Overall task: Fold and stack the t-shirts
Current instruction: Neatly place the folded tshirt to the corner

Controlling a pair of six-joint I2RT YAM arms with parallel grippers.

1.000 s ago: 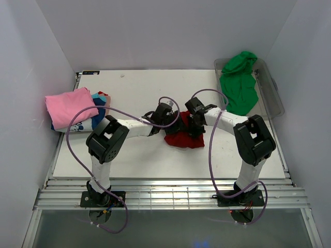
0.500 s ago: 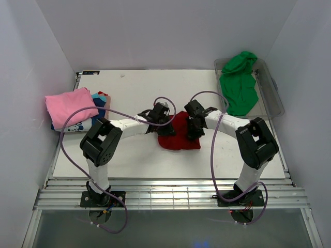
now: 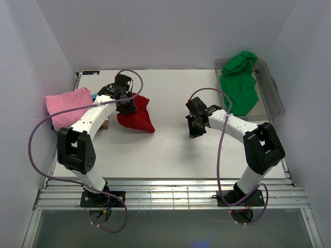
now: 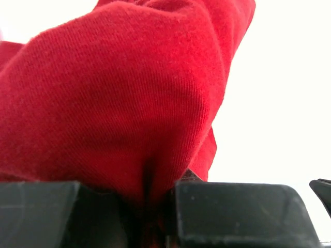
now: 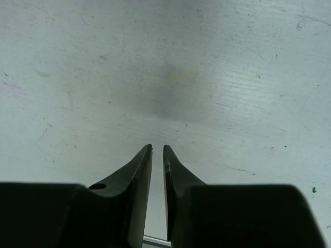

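**Red shirt held at upper left, right arm idle at centre**

In the overhead view the left gripper (image 3: 126, 103) sits in the upper left of the frame, clamped on a bunched red t-shirt (image 3: 136, 118). The cloth hangs from it and trails down-right onto the white table (image 3: 170, 150). The left wrist view confirms the hold: red fabric (image 4: 114, 93) fills most of the frame and is pinched into a fold between the dark fingers of the gripper (image 4: 155, 194).

Just left of that gripper a folded pink t-shirt (image 3: 67, 106) tops a small stack at the table's left edge. Blue cloth (image 3: 98, 112) shows beneath it; what else lies in that stack is hard to make out.

The right gripper (image 3: 194, 126) is right of centre, well apart from the red shirt. Its wrist view shows the gripper (image 5: 158, 151) with the fingertips nearly together, only a thin slit between them, gripping nothing above the bare, scuffed tabletop (image 5: 217, 77).

A crumpled green t-shirt (image 3: 239, 85) lies in the clear plastic tub (image 3: 277, 101) at the upper right.
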